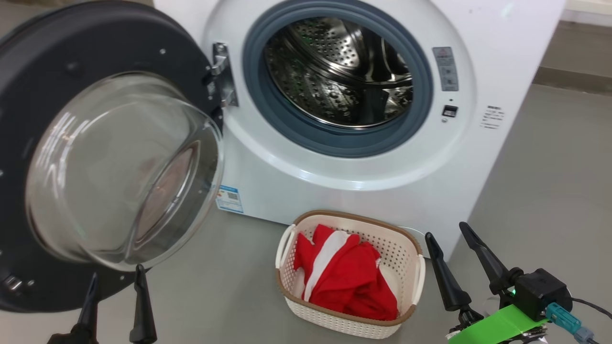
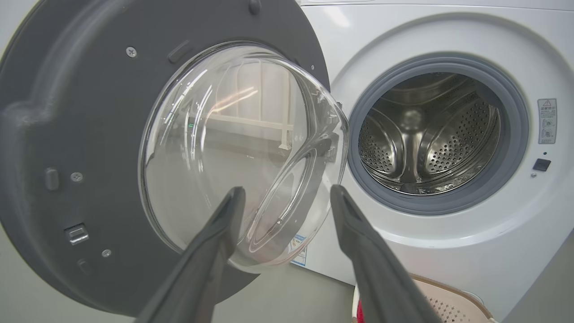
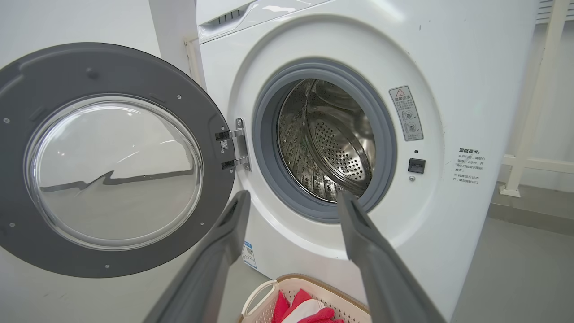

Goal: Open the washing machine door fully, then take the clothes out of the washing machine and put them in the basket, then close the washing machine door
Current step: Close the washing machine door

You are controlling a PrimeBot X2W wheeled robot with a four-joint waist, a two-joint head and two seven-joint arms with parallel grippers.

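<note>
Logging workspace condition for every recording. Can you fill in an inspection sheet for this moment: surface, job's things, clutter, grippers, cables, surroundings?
Surface: smooth grey floor.
Job's things: washing machine door stands wide open; the drum of the washing machine looks empty in what the views show; red clothes lie in the basket, which stands on the floor in front of the machine.
Clutter: nothing seen.
Grippers: left gripper open, holding nothing, near the door's lower edge; right gripper open, holding nothing, beside the basket.
Cables: dark cable at the right gripper's wrist.
Surroundings: white frame beside the machine.
</note>
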